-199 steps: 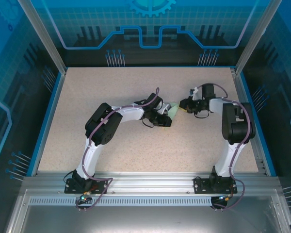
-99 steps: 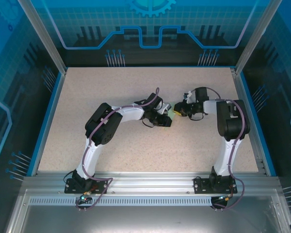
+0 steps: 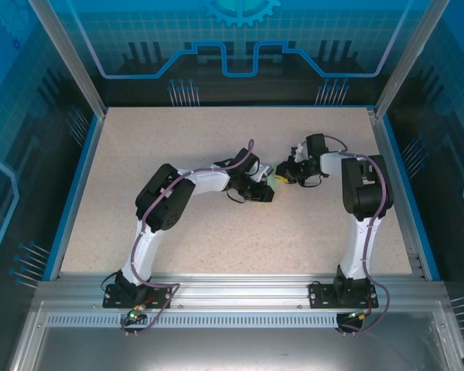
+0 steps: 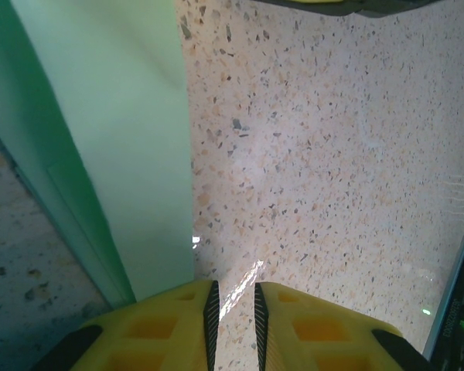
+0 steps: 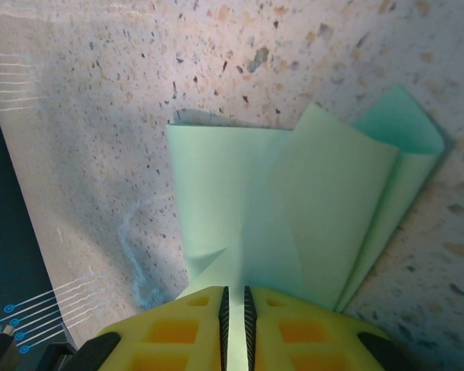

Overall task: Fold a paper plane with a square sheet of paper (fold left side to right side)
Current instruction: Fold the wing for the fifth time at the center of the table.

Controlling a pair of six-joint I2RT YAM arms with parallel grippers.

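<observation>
The pale mint-green sheet of paper (image 3: 274, 179) lies partly folded near the table's middle, between my two grippers. In the right wrist view the paper (image 5: 294, 201) has one layer lapped over another, and its right edge stands up as a fold. My right gripper (image 5: 234, 288) is shut to a thin slit over the near edge, with green showing in the slit. In the left wrist view the paper (image 4: 124, 139) runs along the left, under the left fingertip (image 4: 178, 309). My left gripper (image 4: 232, 284) is nearly closed, with bare table in its slit.
The speckled beige table (image 3: 216, 232) has a blue rim and aluminium posts at the back corners. From above, my left gripper (image 3: 263, 188) and right gripper (image 3: 284, 175) sit close, tips almost facing. Dark wall (image 5: 8, 255) edges the right wrist view.
My right gripper has moved left, up to the paper, and its arm has swung in behind it. The left arm has stayed put on the paper.
</observation>
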